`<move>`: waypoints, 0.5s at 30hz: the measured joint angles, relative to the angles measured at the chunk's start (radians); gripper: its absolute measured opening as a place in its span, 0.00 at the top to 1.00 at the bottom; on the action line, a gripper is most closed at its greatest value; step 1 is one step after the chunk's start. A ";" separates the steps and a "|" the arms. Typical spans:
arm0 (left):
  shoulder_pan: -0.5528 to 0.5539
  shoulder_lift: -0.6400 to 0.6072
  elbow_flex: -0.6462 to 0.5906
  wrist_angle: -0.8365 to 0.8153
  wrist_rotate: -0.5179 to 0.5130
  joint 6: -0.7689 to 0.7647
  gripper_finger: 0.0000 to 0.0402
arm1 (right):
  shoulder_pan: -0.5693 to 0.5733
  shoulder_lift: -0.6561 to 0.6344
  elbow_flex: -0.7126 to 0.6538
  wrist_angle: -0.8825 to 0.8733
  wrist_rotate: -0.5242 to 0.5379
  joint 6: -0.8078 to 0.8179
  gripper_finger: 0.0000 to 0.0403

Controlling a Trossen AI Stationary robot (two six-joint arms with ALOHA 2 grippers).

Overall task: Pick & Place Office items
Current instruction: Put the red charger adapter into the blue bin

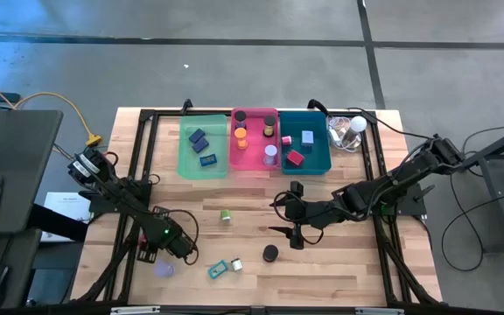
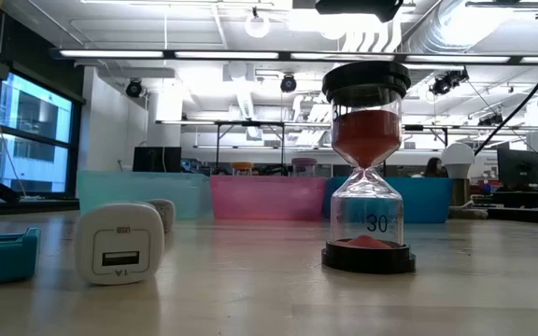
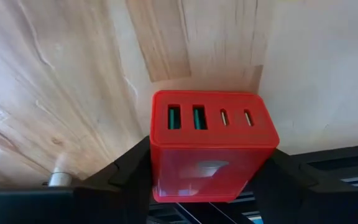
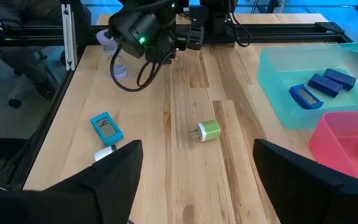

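My left gripper [image 1: 182, 248] is at the table's near left and is shut on a red charger block with several ports [image 3: 213, 149]; the gripper hides most of that block in the high view. My right gripper [image 4: 197, 180] hovers open over the table's middle [image 1: 289, 214], pointing left toward a green cylinder [image 4: 209, 130] that lies on its side. A red-sand hourglass with black caps [image 2: 367, 168] stands upright. A teal timer [image 4: 106, 129] and a white charger [image 2: 120, 243] lie near the near edge, and a purple item [image 1: 163, 269] lies beside the left gripper. My left gripper pinches the red charger block between its two fingers [image 3: 129, 171], one on each opposite side wall of the block's body [image 3: 160, 174]. The port face points back toward the wrist. I cannot tell whether the block is clear of the table.
Green [image 1: 191, 164], pink [image 1: 252, 162] and teal [image 1: 319, 164] trays stand side by side along the far edge and hold several small items. A clear plastic lump with a white ball [image 1: 348, 131] sits right of them. A black frame rail runs along the table's edges.
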 joint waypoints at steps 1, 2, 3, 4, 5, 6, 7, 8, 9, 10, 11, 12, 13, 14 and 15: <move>0.005 0.000 0.000 0.000 0.000 0.000 0.50 | 0.000 0.000 0.000 0.000 0.000 0.000 0.27; 0.010 0.000 0.000 0.000 0.003 0.005 0.50 | 0.000 0.000 0.000 0.000 0.000 0.000 0.27; 0.018 0.000 0.000 -0.001 0.009 0.012 0.50 | 0.000 0.000 0.000 0.000 0.000 0.000 0.27; 0.026 0.000 0.000 -0.001 0.014 0.017 0.50 | 0.000 0.000 0.000 0.000 0.000 0.000 0.27; 0.034 0.000 0.000 -0.001 0.019 0.019 0.50 | 0.000 0.000 0.000 0.000 0.000 0.000 0.27; 0.042 0.000 0.000 -0.002 0.024 0.020 0.50 | 0.000 0.000 0.000 0.000 0.000 0.000 0.27; 0.052 0.000 0.000 -0.001 0.032 0.023 0.50 | 0.000 0.000 0.000 0.000 0.000 0.000 0.27; 0.062 0.000 0.000 -0.002 0.041 0.028 0.50 | 0.000 0.000 0.000 0.000 0.000 0.000 0.27; 0.072 0.000 0.000 -0.002 0.050 0.034 0.50 | 0.000 0.000 0.000 0.000 0.000 0.000 0.27; 0.082 0.000 0.001 -0.002 0.058 0.039 0.50 | 0.000 0.000 0.000 0.000 0.000 0.000 0.27; 0.091 -0.001 0.001 -0.002 0.063 0.044 0.50 | 0.000 0.000 0.000 0.000 0.000 0.000 0.27; 0.100 -0.004 0.001 -0.001 0.070 0.051 0.50 | 0.000 0.000 0.000 -0.001 0.000 0.000 0.27; 0.110 -0.005 0.002 -0.001 0.074 0.060 0.50 | 0.000 0.000 0.000 0.000 0.000 -0.001 0.27; 0.119 -0.010 0.003 0.003 0.081 0.068 0.50 | 0.000 0.000 0.000 0.000 0.000 -0.001 0.27; 0.128 -0.017 0.005 0.011 0.087 0.079 0.50 | 0.000 0.000 0.000 -0.001 0.000 -0.002 0.27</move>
